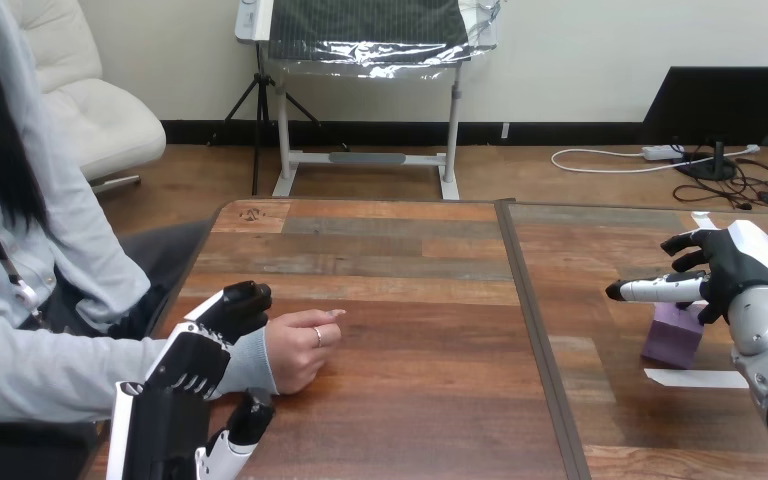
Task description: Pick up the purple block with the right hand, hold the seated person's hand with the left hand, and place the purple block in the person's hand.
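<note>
Head view, step in hand: by the look of the layout, the right hand [732, 268] is about to pick up the purple block [674, 336], which is not yet gripped.
Purple block: it stands on the tabletop [410, 300] directly below the right hand's fingers [650, 291], with its near edge on a white slip [695, 378].
Right fingers: they are released and spread. One is stretched straight toward the tabletop's middle and the others fan out above it. Whether the lowest one brushes the block's top cannot be told.
Right arm pose: the silver forearm rises from the view's lower right. The wrist is bent so the hand's white-shelled back faces up and outward and the palm hangs over the block.
Doing it well: the hand should sink until the fingers and thumb straddle two opposite flat faces. It should then close squarely on the block's middle and lift straight up, so the slip is not dragged along.
Left hand [195, 360]: its fingers [243, 300] lie over the person's wrist [247, 365] with the thumb [250, 418] beneath, open round it.
Person's hand [297, 350]: it lies just past the left fingertips toward the tabletop's middle, resting loosely curled with the palm not turned up.
Left arm pose: the forearm comes in low from the bottom left, hand side-on.
Care: the hold should be light, and the person's palm will probably need to open before the block arrives.
</note>
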`<action>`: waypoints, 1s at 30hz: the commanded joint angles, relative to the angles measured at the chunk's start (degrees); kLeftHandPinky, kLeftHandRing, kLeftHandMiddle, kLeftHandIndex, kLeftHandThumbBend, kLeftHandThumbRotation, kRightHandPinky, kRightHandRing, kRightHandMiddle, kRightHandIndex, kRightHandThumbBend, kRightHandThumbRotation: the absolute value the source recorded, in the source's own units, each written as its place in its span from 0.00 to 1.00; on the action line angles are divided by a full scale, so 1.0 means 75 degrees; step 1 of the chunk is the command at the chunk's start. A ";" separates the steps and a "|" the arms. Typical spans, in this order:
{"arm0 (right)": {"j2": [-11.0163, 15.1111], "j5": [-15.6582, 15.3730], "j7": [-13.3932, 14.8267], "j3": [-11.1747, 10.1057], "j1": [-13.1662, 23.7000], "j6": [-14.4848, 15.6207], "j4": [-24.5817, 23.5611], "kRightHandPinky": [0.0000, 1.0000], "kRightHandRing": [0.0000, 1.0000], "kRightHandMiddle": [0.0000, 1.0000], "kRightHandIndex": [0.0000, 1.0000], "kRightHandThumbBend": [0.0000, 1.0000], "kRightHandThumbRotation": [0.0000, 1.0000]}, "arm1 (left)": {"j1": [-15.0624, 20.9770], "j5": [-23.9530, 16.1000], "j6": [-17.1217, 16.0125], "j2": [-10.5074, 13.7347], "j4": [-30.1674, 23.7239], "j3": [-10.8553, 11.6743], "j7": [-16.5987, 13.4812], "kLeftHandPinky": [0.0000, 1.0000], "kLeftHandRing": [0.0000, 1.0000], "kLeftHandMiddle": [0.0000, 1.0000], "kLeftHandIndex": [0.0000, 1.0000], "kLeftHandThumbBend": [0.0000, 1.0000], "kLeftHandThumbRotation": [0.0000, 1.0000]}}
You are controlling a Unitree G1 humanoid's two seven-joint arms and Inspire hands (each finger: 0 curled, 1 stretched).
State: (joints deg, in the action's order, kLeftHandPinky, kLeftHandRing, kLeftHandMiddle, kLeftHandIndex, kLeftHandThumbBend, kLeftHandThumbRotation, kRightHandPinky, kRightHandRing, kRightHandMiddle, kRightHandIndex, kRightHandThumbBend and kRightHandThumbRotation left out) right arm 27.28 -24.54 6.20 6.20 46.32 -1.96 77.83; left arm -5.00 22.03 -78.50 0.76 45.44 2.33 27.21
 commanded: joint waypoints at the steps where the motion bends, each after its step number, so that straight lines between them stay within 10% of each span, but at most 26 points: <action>1: -0.0097 -0.0020 -0.0180 0.0088 -0.0171 0.0071 0.0088 0.64 0.75 0.79 0.80 0.90 0.28 | 0.0233 -0.0019 -0.0053 0.0073 -0.0310 -0.0097 0.0062 0.77 0.80 0.79 0.76 0.74 0.61; 30: -0.0099 0.0154 -0.0170 -0.0047 0.0102 -0.0021 -0.0010 0.66 0.78 0.79 0.80 0.88 0.29 | 0.0433 -0.0009 0.0018 -0.0018 -0.0150 -0.0115 0.0117 0.77 0.81 0.79 0.75 0.75 0.62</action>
State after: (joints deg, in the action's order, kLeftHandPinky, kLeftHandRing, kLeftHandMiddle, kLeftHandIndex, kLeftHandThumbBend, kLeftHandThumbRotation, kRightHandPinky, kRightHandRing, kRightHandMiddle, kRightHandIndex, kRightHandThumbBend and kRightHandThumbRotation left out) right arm 27.39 -24.15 5.94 5.93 46.34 -2.26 77.80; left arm -4.85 22.03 -78.48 0.83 45.44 1.94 27.78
